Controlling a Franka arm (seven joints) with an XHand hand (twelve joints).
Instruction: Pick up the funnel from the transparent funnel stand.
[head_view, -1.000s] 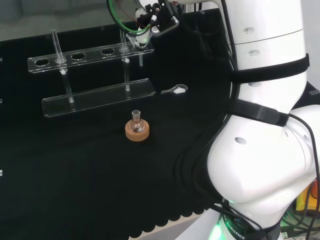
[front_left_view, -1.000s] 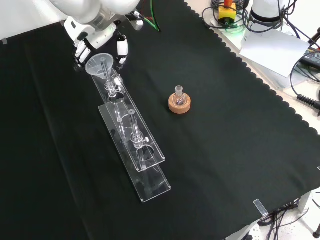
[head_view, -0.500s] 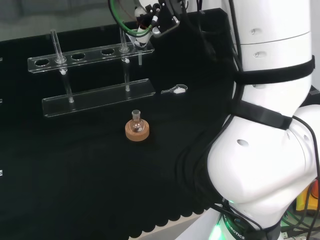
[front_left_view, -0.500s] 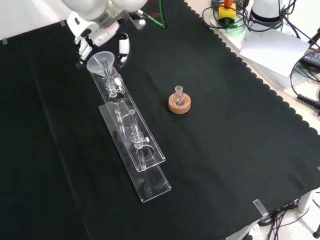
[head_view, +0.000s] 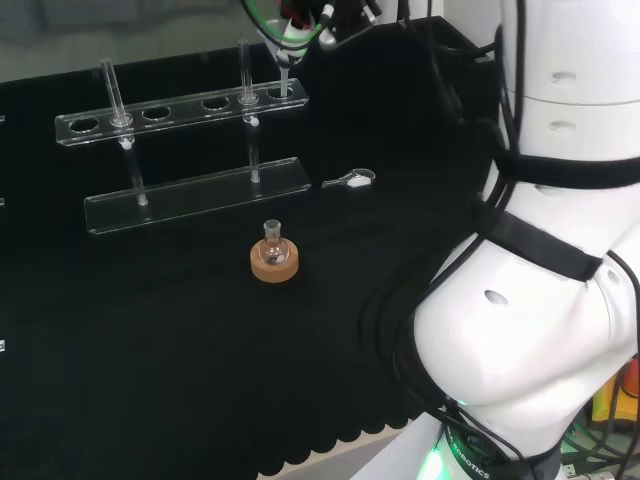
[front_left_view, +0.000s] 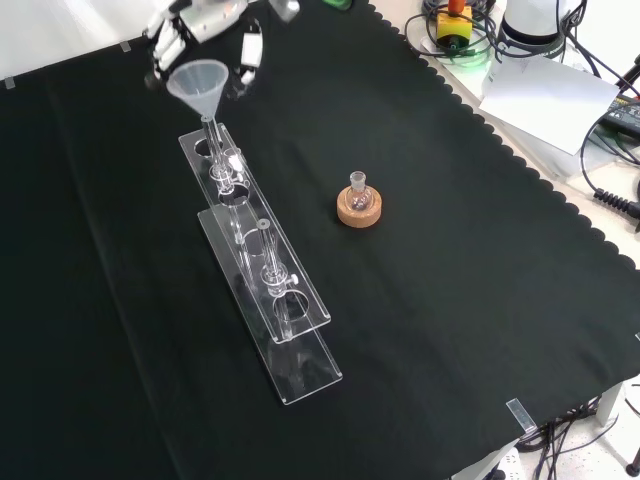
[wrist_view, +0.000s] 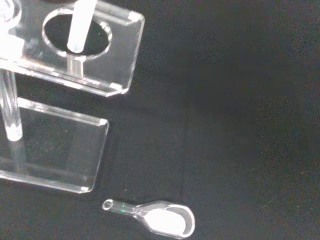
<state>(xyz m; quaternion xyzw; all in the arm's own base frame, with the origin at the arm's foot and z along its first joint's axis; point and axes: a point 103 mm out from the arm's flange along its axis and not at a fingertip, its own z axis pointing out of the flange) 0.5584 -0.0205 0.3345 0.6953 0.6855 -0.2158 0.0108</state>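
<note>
A clear funnel (front_left_view: 198, 79) hangs upright from my hand (front_left_view: 204, 12) at the top of the front view, fingers (front_left_view: 250, 48) curled round its cone. Its stem (wrist_view: 80, 22) hovers just over the end hole of the transparent stand's top plate (wrist_view: 115, 60). From the head view, the hand (head_view: 318, 10) sits at the top edge with the funnel (head_view: 284, 62) above the stand's right end (head_view: 290, 97). The long stand (front_left_view: 262, 268) rests on the cloth, with thin glass tubes in two of its holes.
A small round flask on a cork ring (front_left_view: 358, 206) stands to the right of the stand in the front view. A little clear scoop (wrist_view: 158, 218) lies on the cloth near the stand's end, also seen as the scoop (head_view: 351, 180) in the head view.
The hand has risen with the funnel. The stem, which sat down in the stand's end hole, now hangs with its tip just above that hole.
</note>
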